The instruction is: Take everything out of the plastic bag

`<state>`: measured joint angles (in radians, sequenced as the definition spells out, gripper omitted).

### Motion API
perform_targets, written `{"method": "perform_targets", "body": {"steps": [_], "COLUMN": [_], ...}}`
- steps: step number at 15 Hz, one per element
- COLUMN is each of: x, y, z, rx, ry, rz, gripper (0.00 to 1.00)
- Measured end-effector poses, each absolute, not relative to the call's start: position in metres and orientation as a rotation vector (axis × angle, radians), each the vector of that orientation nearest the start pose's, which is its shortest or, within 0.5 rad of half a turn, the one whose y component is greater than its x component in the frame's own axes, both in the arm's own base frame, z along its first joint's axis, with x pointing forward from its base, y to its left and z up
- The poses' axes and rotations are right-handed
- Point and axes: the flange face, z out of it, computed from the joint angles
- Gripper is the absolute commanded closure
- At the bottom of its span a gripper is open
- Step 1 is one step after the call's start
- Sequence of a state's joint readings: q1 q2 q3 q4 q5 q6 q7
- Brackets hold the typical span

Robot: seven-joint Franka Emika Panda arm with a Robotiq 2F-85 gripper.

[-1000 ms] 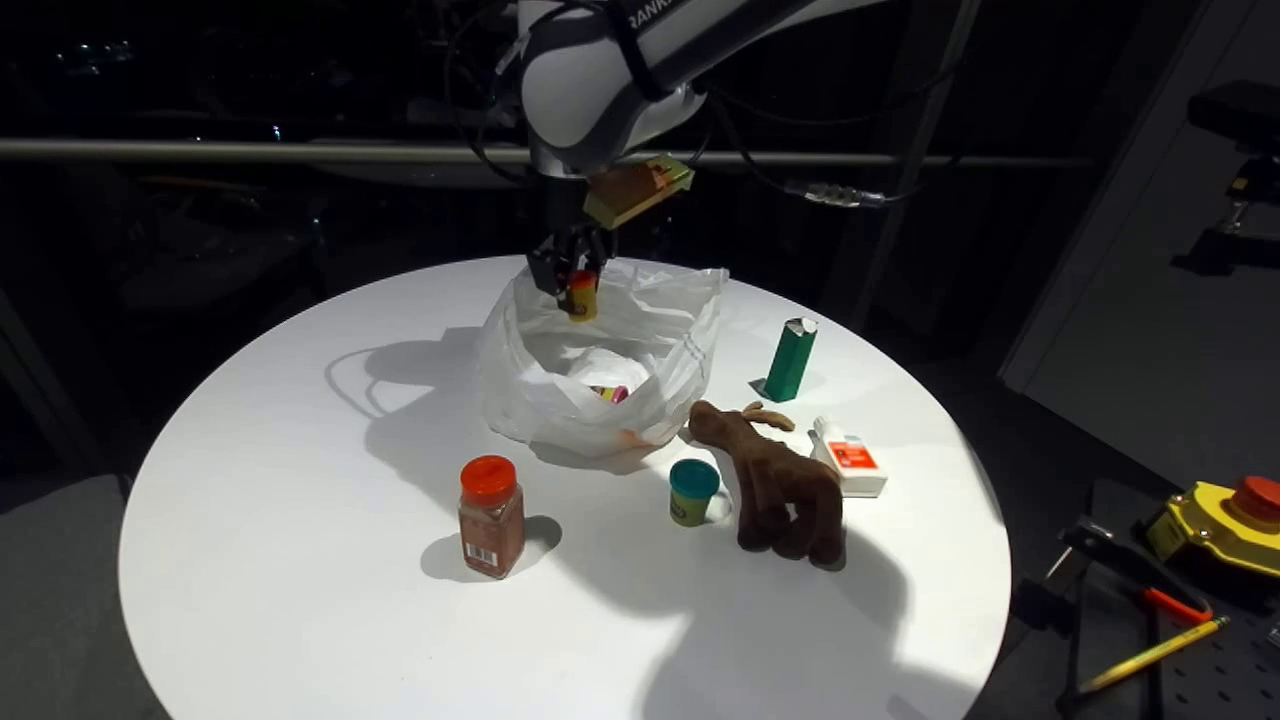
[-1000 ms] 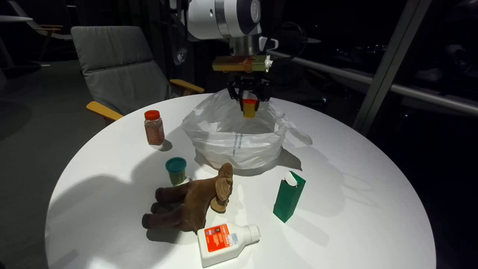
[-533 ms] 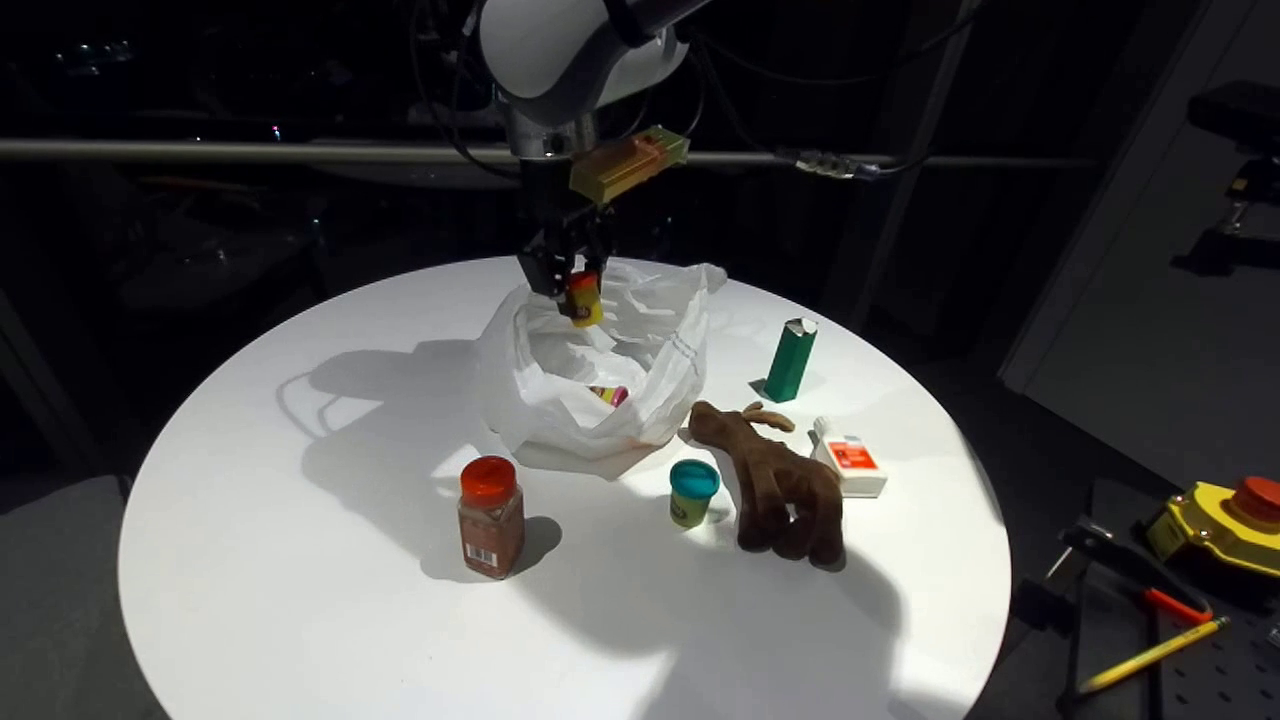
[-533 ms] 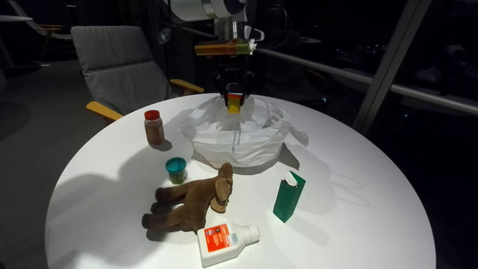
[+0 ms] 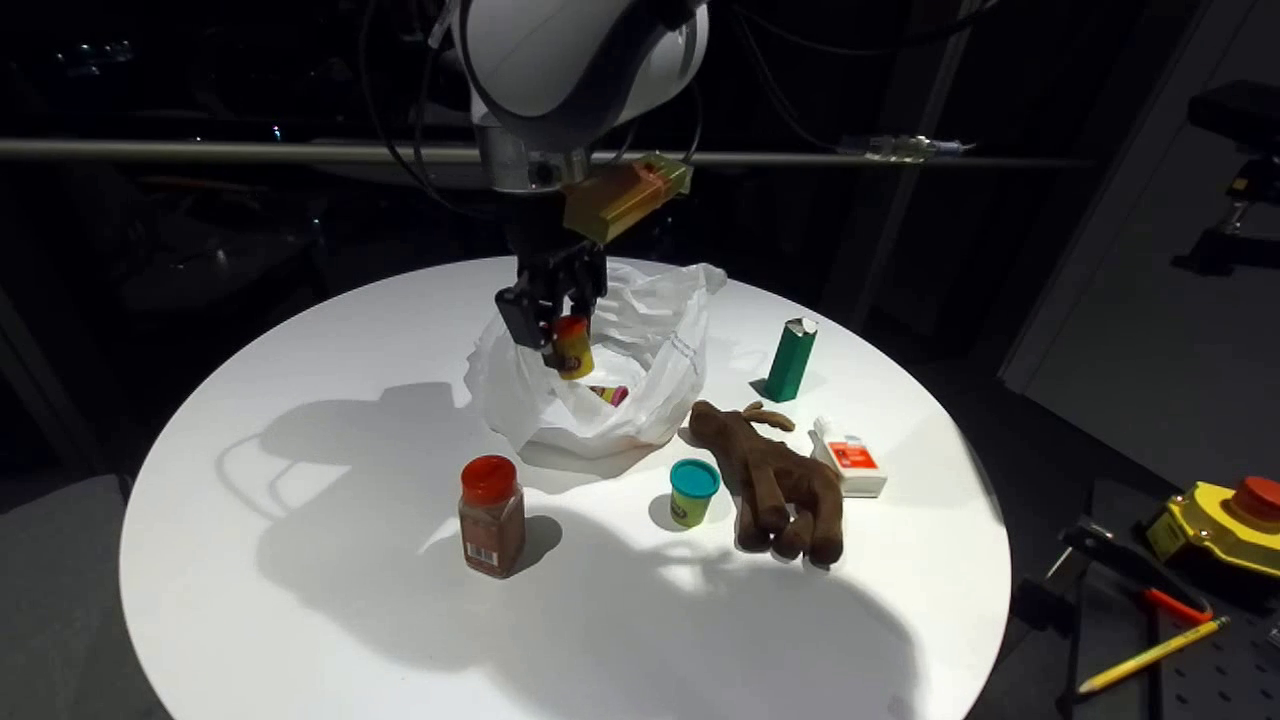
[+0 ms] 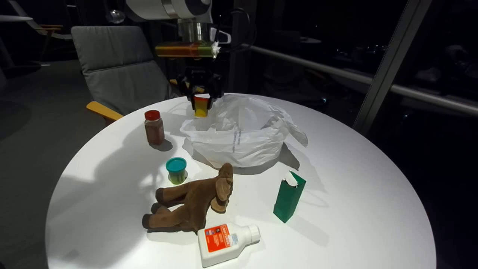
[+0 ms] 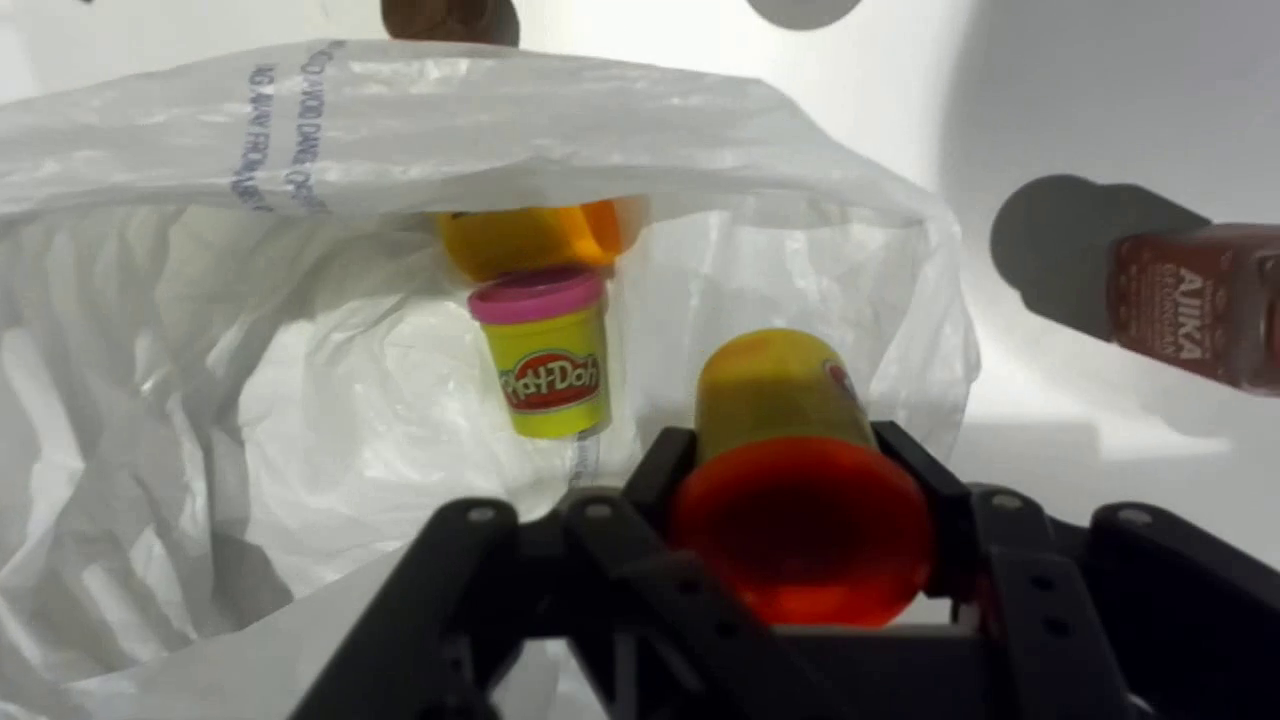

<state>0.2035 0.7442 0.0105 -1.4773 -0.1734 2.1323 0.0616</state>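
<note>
Tubs are three that I can count surely: one red-lidded tub (image 5: 573, 352), one pink-lidded tub (image 7: 552, 375) lying inside the plastic bag (image 6: 242, 149), and one teal-lidded tub (image 6: 176, 173) standing outside it. One yellow-orange item (image 7: 515, 243), partly hidden by the bag's film, lies also inside, touching the pink lid or just beside it; I cannot tell which. The gripper (image 6: 201, 105) is pinching the red-lidded tub between its two fingers, at the bag's mouth, near the rim.

Outside are also one jar (image 6: 154, 130), one plush toy (image 6: 198, 203), one white bottle (image 6: 224, 243) and one green box (image 6: 289, 198). These four rest, together with the bag, on one round white table (image 6: 358, 194), smooth, with broad shadows. Around it is dark, with a grey cushioned chair (image 6: 115, 71) and a long rail (image 5: 300, 152).

The bag is of thin, whitish, wrinkled plastic, with printed text. The jar is squarish, reddish-brown, upright. The brown toy lies on its side. The bottle lies too, with red label; the box stands upright, angular.
</note>
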Motion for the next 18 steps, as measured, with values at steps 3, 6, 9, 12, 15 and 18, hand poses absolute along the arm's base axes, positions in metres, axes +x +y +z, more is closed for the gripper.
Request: {"method": "perform_targets", "body": {"steps": [3, 6, 9, 12, 15, 18], "x": [0.668, 0.634, 0.598, 0.566, 0.535, 0.512], "y": [0.146, 0.142, 0.139, 0.138, 0.137, 0.141], "z": [0.211, 0.188, 0.172, 0.175, 0.190, 0.201], "rx": [-3.249, -3.236, -3.214, -3.183, -3.147, -3.115], "ry": [-0.454, -0.498, -0.576, -0.682, -0.767, -0.826], "rz": [0.090, 0.083, 0.036, -0.115, -0.242, -0.295], "gripper": [0.77, 0.77, 0.77, 0.77, 0.77, 0.77]}}
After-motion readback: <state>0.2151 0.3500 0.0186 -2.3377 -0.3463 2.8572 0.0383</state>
